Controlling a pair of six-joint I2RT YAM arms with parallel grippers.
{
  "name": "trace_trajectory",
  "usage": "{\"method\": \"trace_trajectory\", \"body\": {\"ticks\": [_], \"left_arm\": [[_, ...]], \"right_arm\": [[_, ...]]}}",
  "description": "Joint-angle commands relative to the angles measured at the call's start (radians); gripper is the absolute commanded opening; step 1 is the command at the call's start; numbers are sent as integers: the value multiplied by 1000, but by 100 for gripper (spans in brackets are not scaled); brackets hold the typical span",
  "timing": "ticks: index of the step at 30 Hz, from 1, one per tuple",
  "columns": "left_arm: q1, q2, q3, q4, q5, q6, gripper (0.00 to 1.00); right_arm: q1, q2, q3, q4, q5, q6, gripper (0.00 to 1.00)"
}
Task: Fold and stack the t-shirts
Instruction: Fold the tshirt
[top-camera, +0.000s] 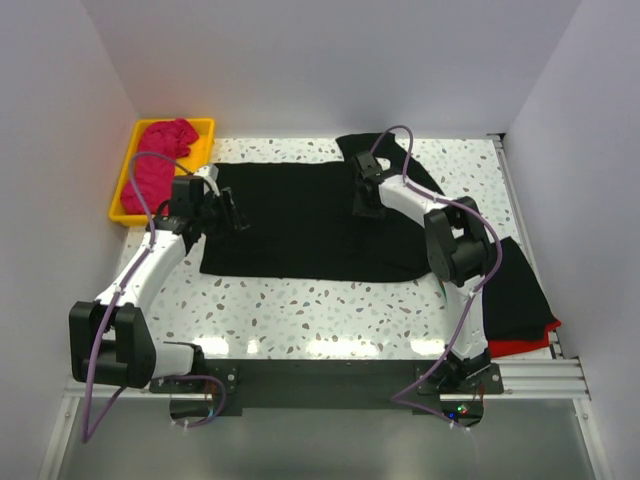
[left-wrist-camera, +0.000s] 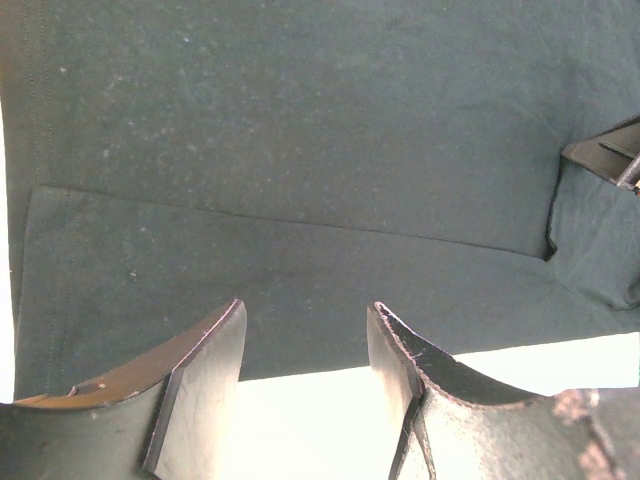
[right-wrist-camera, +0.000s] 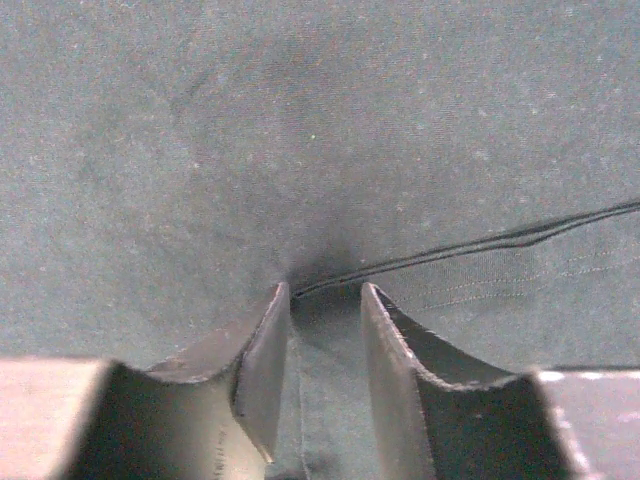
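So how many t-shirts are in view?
4: a large black shirt spread mid-table, a pink shirt in the yellow tray, a black shirt lying on a red shirt at the right edge. More may be hidden.

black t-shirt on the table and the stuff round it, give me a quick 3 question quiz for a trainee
1. True or false: the pink t-shirt lies in the yellow tray.
2. What do the right gripper's fingers press on? A) the black t-shirt B) the yellow tray C) the pink t-shirt
3. Fill in: the left gripper's jaws stand ___, with nothing between them.

Key: 1 true; 2 A; 3 open.
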Motion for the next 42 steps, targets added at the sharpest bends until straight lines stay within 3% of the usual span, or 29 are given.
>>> {"method": "trace_trajectory", "body": {"ticks": [1,5,12,32,37,42], "left_arm": [[13,1,-4,23,20,17,57],[14,2,-4,23,25,17,57],[16,2,-5,21,28,15,57],[20,-2,-7,21,34,17,57],[20,-1,-8,23,38,17,57],[20,-2,-13,27,45,15,57]], "right_arm": [[4,8,35,-10,42,-3,36],[4,7,36,-13,41,-3,18],[4,-2,41,-15,38,-10,0],[91,35,168,-62,105,-52,0],[84,27,147,-99,197,-38,22],[65,8,94,-87,194,-22,31]]}}
